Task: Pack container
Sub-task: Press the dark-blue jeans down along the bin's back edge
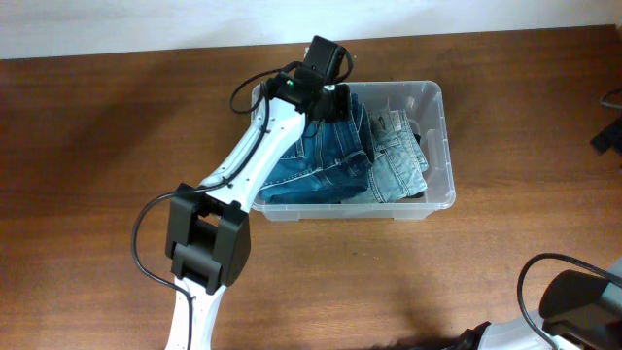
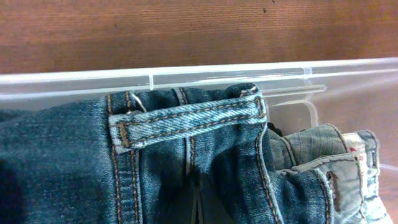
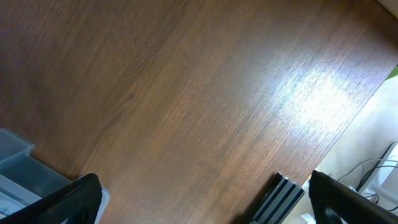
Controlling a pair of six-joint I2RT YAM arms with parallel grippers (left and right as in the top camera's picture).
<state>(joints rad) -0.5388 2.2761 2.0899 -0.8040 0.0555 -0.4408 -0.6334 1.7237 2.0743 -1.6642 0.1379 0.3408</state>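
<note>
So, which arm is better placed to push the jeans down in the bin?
Left. Its gripper hangs over the dark jeans inside the bin, while the right arm sits far off at the table edge.

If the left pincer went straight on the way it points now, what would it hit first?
The dark blue jeans: their waistband fills the left wrist view directly ahead of the left pincer, with the container wall behind. Whether it already touches the denim, I cannot tell.

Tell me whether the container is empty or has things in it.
Not empty: the container holds darker jeans and lighter jeans, side by side.
</note>
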